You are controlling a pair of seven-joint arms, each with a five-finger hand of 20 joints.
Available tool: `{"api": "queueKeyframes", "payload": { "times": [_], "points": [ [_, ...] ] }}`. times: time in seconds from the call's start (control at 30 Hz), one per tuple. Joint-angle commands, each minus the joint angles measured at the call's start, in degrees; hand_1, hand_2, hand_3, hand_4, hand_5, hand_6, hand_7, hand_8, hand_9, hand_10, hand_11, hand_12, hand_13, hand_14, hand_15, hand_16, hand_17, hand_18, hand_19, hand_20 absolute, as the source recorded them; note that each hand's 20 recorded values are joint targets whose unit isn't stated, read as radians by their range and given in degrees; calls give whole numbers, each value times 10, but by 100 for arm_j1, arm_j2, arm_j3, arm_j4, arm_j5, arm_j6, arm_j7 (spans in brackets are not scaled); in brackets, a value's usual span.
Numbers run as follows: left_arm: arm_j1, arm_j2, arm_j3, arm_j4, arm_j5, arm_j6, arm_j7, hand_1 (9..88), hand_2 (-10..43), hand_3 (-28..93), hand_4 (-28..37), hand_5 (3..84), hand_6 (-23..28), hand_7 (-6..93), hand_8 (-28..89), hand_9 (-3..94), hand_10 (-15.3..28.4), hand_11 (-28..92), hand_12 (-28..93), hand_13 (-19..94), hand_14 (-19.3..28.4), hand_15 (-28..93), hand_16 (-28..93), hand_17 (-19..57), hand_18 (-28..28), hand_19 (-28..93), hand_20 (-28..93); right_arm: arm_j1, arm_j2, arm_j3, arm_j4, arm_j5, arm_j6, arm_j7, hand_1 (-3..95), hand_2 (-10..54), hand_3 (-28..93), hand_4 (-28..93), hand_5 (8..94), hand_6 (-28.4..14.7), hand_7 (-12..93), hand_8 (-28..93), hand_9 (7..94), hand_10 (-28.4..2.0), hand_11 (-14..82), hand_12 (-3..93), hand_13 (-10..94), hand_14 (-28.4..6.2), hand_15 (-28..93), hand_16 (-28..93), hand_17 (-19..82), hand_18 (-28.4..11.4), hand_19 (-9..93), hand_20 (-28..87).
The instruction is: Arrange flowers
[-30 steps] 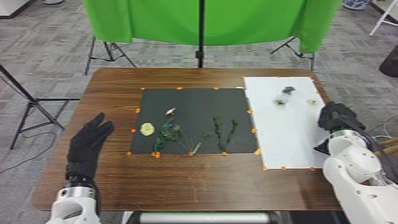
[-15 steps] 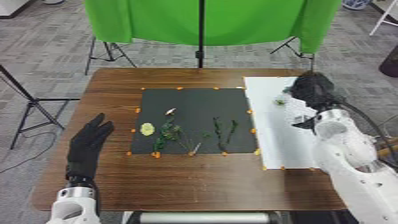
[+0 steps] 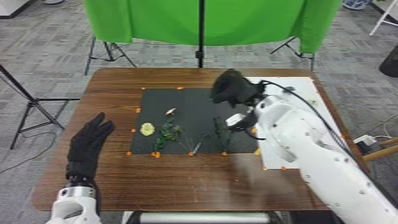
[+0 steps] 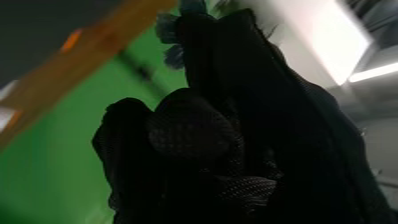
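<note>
Partway there, by the look of it: yellow flower (image 3: 147, 129) and greenery (image 3: 170, 132) already lie on the black mat (image 3: 191, 101). Over its far right corner, the right hand (image 3: 233, 89) pinches a blue flower (image 4: 167, 31), still to be placed; the left (image 3: 84, 145) waits, fingers half bent.

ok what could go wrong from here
The right hand has the blue-grey flower right at the tips of its fingers, so it might slip or twist. Its wrist also hangs over the green stems on the black mat, so lowering it could nudge them out of place.
</note>
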Motion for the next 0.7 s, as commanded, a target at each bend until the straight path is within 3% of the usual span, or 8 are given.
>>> {"api": "queueKeyframes", "payload": {
  "times": [0.03,0.17,0.37,0.4,0.7],
  "points": [
    [5,-40,72,56,9,-62,-53,193,-8,683,-278,423,52,48,-62,462,126,104,105,363,138,107,-12,89,99,23,180,315,-814,-753,2,6,-352,68,691,-95,551,-106,738,-25,350,115,865,-114,111,446,859,-21,660,349,658,-80,932,590],
    [13,-25,66,57,0,-22,-45,193,-8,682,-278,424,53,48,-62,463,127,105,105,364,140,107,-13,89,99,23,180,425,-921,-1020,56,34,-597,176,689,-95,552,-105,738,-25,350,113,866,-113,111,445,859,-21,660,350,659,-81,932,591],
    [-17,-21,92,79,8,-72,-69,193,-8,682,-278,423,53,48,-61,462,127,105,105,363,139,107,-12,89,99,23,180,519,-1125,-1286,307,-268,-815,335,688,-95,552,-107,737,-25,350,113,866,-111,111,444,859,-21,660,350,660,-81,932,591],
    [56,-17,80,40,7,-70,-36,193,-8,682,-278,423,53,48,-61,462,127,105,105,363,139,107,-12,89,99,23,180,506,-1140,-1341,322,-359,-824,348,686,-95,554,-106,737,-25,350,114,866,-110,111,444,859,-21,660,350,661,-81,932,591],
    [-49,20,82,88,13,-106,-93,193,-8,683,-278,423,52,48,-62,462,127,105,105,363,138,107,-12,89,99,23,180,615,-1404,-1409,869,-1031,-990,440,686,-95,550,-110,734,-24,342,121,862,-101,112,445,860,-21,660,350,661,-81,932,592]
  ]
}}
